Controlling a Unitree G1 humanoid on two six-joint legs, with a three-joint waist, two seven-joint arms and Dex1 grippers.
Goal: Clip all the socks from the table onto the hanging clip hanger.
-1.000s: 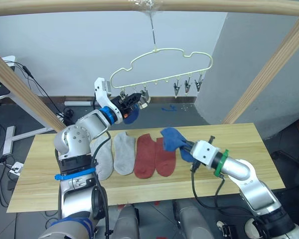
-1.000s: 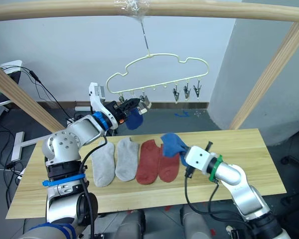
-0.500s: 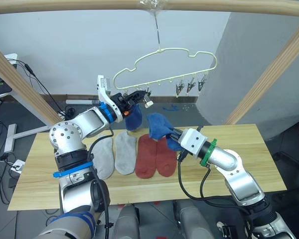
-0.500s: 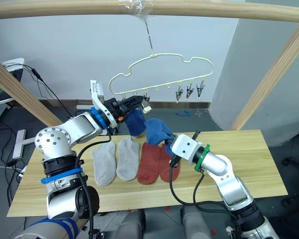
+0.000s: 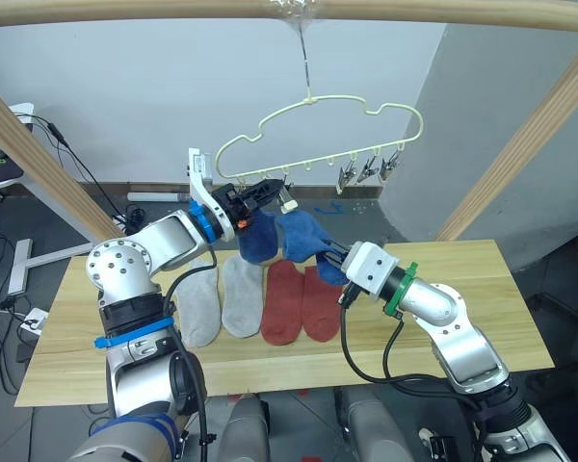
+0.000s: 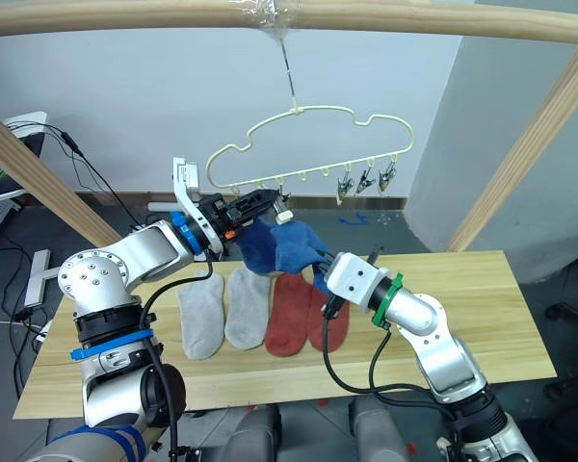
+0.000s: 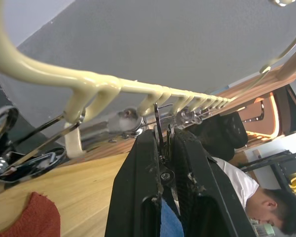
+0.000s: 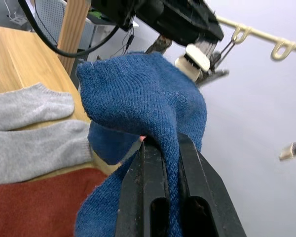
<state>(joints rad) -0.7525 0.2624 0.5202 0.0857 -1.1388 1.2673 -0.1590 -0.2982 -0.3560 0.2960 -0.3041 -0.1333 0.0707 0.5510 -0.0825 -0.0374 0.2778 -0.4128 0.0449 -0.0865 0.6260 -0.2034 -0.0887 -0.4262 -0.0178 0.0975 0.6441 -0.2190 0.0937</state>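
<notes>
The pale yellow clip hanger (image 5: 318, 125) hangs from the wooden top pole. My left gripper (image 5: 268, 186) is shut on one of its left metal clips (image 7: 160, 129), and a blue sock (image 5: 255, 239) hangs just below it. My right gripper (image 5: 329, 252) is shut on a second blue sock (image 8: 148, 98), held up right beside the first one, close under the same clip. Two grey socks (image 5: 198, 303) (image 5: 241, 294) and two rust red socks (image 5: 281, 300) (image 5: 320, 303) lie flat side by side on the table (image 5: 482, 289).
Three free clips (image 5: 366, 171) hang at the hanger's right end. Slanted wooden frame posts (image 5: 39, 164) (image 5: 520, 144) stand on both sides under the top pole (image 5: 414, 12). A person (image 7: 266, 217) is visible in the left wrist view.
My right gripper has lifted its blue sock up and to the left, until it is next to the left gripper's sock. The left gripper stayed at its clip. The hanger swung slightly.
</notes>
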